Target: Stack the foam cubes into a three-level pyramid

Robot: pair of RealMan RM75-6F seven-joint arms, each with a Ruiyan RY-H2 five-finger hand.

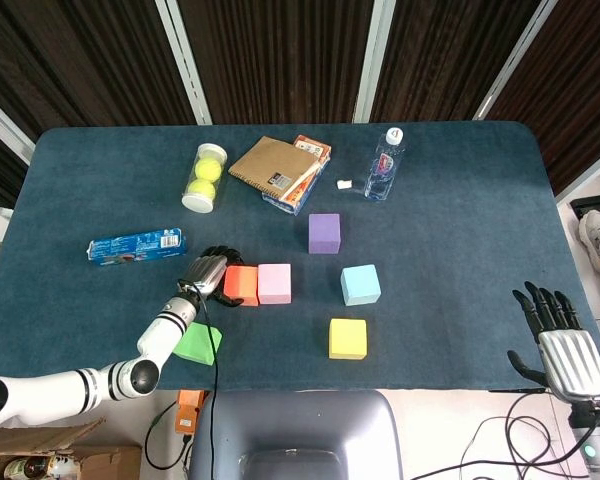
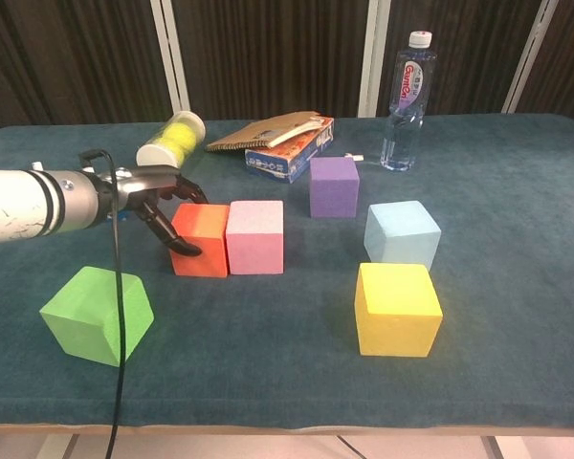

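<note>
Step in hand: I am building the bottom row; my left hand (image 2: 158, 206) rests against the left side of the orange cube (image 2: 200, 238), which touches the pink cube (image 2: 254, 236) on its right.
Left hand state: the fingers curl around the orange cube's left face and front edge; I cannot tell if it is a real grip or only a push.
Right hand state: my right hand (image 1: 560, 335) is spread, holds nothing, and waits off the table edge near me.
Next move: I judge a third cube must join this row, probably the green cube (image 2: 98, 314) nearest my left hand.
Cube count: six, namely orange, pink, green, purple cube (image 2: 334, 185), light blue cube (image 2: 402, 233), yellow cube (image 2: 396, 308); none is stacked yet.
Other things: one water bottle (image 2: 406, 100), one tube of tennis balls (image 1: 204, 177), one notebook, one small box, one blue packet.
</note>
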